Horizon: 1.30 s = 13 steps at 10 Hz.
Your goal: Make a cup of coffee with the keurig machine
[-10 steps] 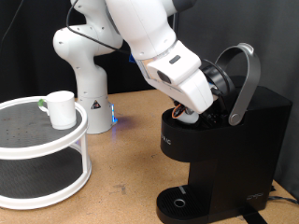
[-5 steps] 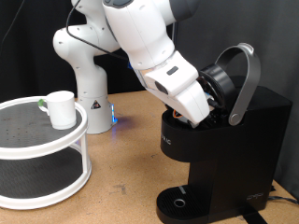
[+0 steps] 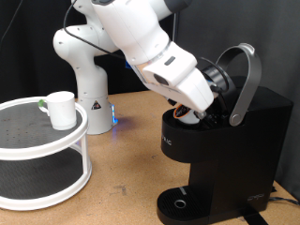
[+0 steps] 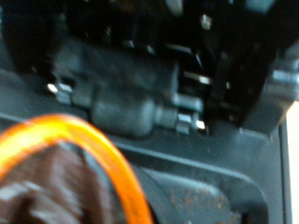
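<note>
The keurig machine [image 3: 225, 150] stands at the exterior view's right, its grey arched handle [image 3: 246, 80] raised and the brew head open. The gripper [image 3: 190, 114] reaches down into that open head (whether its fingers are released or clenched cannot be told). The two-tier white rack [image 3: 42, 150] sits at the exterior view's left, with the cup [image 3: 62, 109] upright on its top shelf, well apart from the machine. The wrist view is blurred, showing dark machine parts and an orange ring [image 4: 89, 154].
</note>
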Each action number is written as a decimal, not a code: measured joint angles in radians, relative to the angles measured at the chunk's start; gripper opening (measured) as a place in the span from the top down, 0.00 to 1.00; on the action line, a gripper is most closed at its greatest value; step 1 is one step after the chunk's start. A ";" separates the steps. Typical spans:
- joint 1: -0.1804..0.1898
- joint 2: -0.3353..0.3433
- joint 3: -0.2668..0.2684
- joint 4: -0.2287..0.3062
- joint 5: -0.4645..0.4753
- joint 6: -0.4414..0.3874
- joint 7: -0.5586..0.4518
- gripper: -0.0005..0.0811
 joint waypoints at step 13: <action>-0.005 -0.039 0.020 -0.028 -0.086 -0.121 0.079 0.01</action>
